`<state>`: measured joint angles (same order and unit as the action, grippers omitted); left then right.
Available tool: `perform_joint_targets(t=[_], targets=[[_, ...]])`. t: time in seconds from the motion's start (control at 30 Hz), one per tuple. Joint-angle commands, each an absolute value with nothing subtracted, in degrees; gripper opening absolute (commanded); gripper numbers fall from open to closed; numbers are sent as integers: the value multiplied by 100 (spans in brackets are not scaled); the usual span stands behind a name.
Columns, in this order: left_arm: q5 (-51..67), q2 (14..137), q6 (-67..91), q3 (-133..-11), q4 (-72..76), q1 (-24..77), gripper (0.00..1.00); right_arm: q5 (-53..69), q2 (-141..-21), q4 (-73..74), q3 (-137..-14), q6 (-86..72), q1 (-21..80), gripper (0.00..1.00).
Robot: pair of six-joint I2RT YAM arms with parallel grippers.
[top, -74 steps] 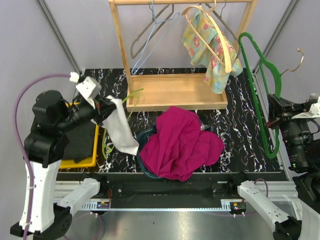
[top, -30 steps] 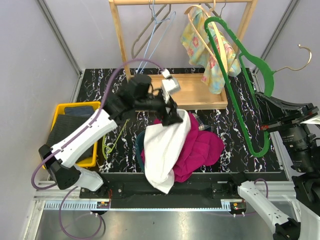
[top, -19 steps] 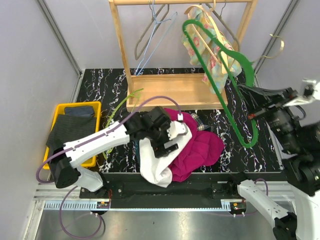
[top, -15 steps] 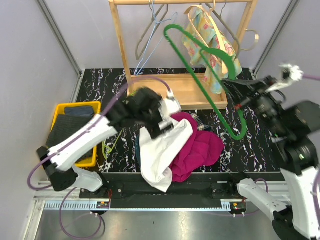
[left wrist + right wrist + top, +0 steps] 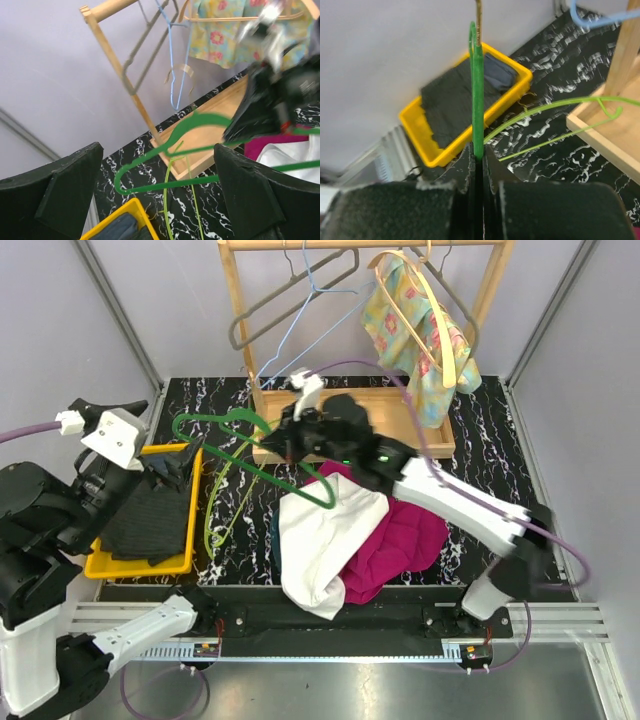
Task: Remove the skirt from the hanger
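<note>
Skirt off the hanger, heaped on the worktop.
The white skirt (image 5: 320,535) lies crumpled at the 6 o'clock side of the worktop (image 5: 480,490), draped over the 9 o'clock half of a magenta cloth (image 5: 400,540). The right claw (image 5: 478,152), reaching across toward 10 o'clock, is clamped tight on the bare green hanger (image 5: 477,90), which hangs above the worktop between the wooden rack (image 5: 235,320) at 12 o'clock and the yellow bin (image 5: 140,568) at 9 o'clock. The left claw (image 5: 157,150) is drawn back over the bin, spread wide, with nothing between its fingers.
</note>
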<state>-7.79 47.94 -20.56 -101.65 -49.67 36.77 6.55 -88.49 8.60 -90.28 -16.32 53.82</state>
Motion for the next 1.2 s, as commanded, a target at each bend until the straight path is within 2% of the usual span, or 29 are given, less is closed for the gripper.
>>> perform_joint_targets(t=[0.0,0.23,0.4,0.43,0.5,0.57,0.63,0.67,0.7,0.8,1.0,1.13,1.17], targets=[[-827,4940,-1916,-9949,-5097,3472,99,-254,-9903,-365,-9501,-1678,5440,0],[-704,4685,-1802,-9668,-5106,3287,99,-1632,-11362,-1467,-9949,-1099,6037,0],[-589,4597,-1705,-9563,-5106,3147,99,-2486,-12137,-1599,-10740,-932,6293,0],[-580,4579,-1696,-9528,-5106,3138,99,-2748,-12294,-1617,-10819,-879,6336,4],[-554,4535,-1679,-9440,-5106,3111,99,-2987,-12427,-1600,-10995,-791,6468,35],[-510,4491,-1653,-9361,-5115,3085,99,-3172,-12533,-1486,-11118,-651,6539,59],[-431,4474,-1617,-9325,-5098,3059,99,-3269,-12411,-1433,-10979,-502,6574,67],[-396,4474,-1591,-9316,-5098,3024,99,-3304,-12323,-1433,-10891,-440,6566,75],[-361,4465,-1565,-9290,-5098,3006,99,-3357,-12253,-1415,-10837,-344,6574,77],[-220,4474,-1521,-9299,-5080,2945,99,-3568,-11849,-1169,-10749,-18,6565,80],[-44,4570,-1398,-9325,-5063,2830,99,-3762,-10154,-1336,-10713,1448,6557,83],[139,4579,-1319,-9308,-5071,2751,99,-3788,-8984,-862,-11511,2012,6162,82],[167,4579,-1310,-9308,-5063,2742,99,-3745,-8765,-783,-11531,2004,5761,81]])
